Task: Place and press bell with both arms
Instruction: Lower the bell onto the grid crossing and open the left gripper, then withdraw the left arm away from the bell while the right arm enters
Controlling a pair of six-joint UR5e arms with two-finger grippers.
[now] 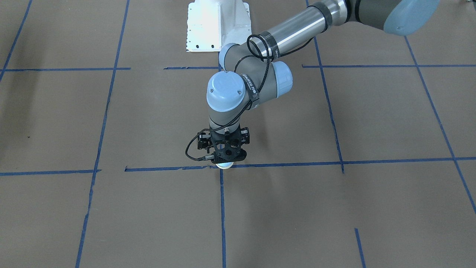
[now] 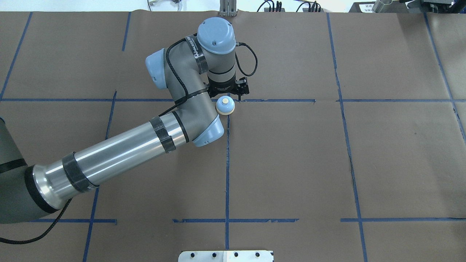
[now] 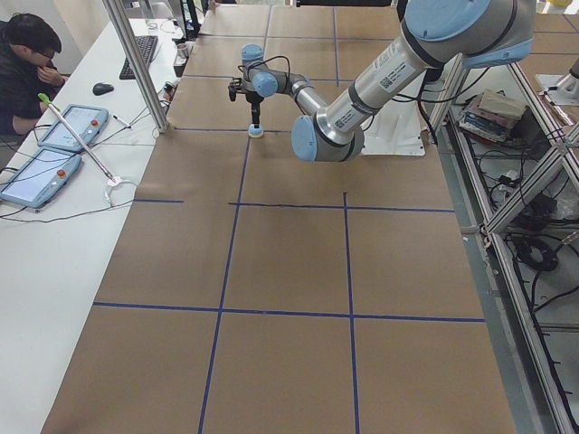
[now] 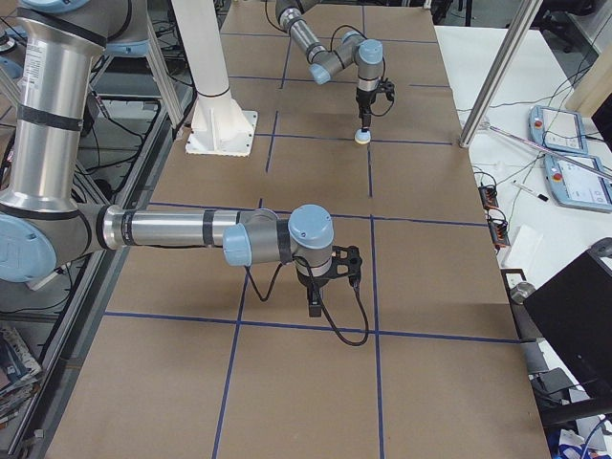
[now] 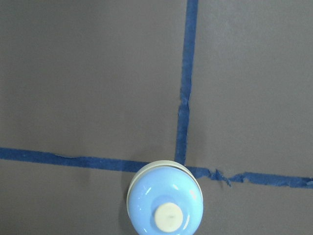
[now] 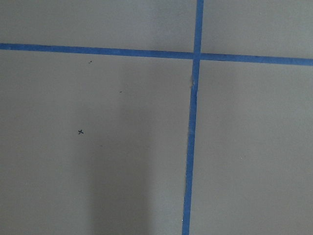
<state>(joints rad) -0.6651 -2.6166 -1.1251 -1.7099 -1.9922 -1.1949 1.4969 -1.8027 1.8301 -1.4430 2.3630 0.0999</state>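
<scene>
The bell (image 2: 225, 106), a small light-blue dome with a cream base ring and cream button, stands upright on the brown table at a crossing of blue tape lines. It fills the lower middle of the left wrist view (image 5: 166, 205). My left gripper (image 1: 225, 159) points straight down just over the bell, which peeks out beneath it (image 1: 225, 166). Its fingers are hidden by the wrist, so I cannot tell whether it is open or shut. My right gripper (image 4: 312, 306) hangs low over bare table far from the bell. It shows only in the exterior right view, so I cannot tell its state.
The white pedestal base (image 1: 217, 26) stands behind the bell, toward the robot. Blue tape lines (image 6: 193, 147) divide the brown table cover into squares. An operator (image 3: 23, 63) sits at a side desk with tablets (image 3: 54, 149), behind a metal post (image 3: 136, 63).
</scene>
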